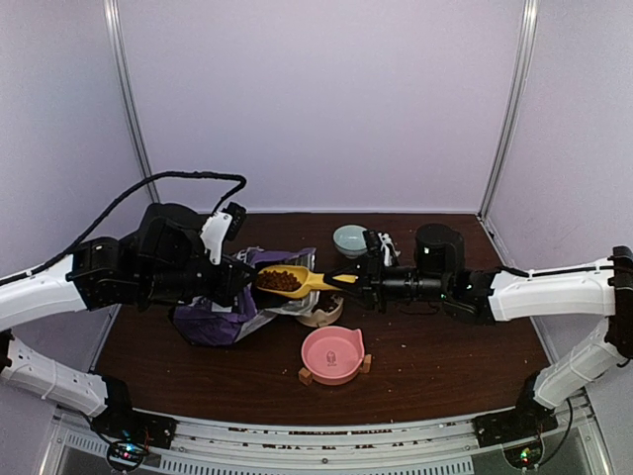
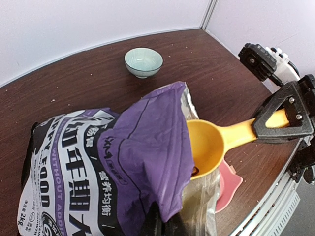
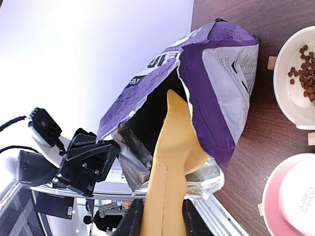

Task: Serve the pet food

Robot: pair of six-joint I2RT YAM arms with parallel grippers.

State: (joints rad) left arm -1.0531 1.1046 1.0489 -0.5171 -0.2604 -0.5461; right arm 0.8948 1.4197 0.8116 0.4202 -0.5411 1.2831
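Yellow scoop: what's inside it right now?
Seen from above, a heap of small brown pellets fills the scoop. From the left wrist camera, the purple bag covers most of the scoop's bowl, so the pellets barely show there.

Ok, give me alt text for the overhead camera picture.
The right tool holds a yellow scoop full of kibble at the mouth of a purple bag gripped by the left tool. A pink bowl sits empty nearby.

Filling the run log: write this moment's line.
left gripper: shut on bag | right gripper: shut on scoop | scoop: kibble loaded, at bag mouth
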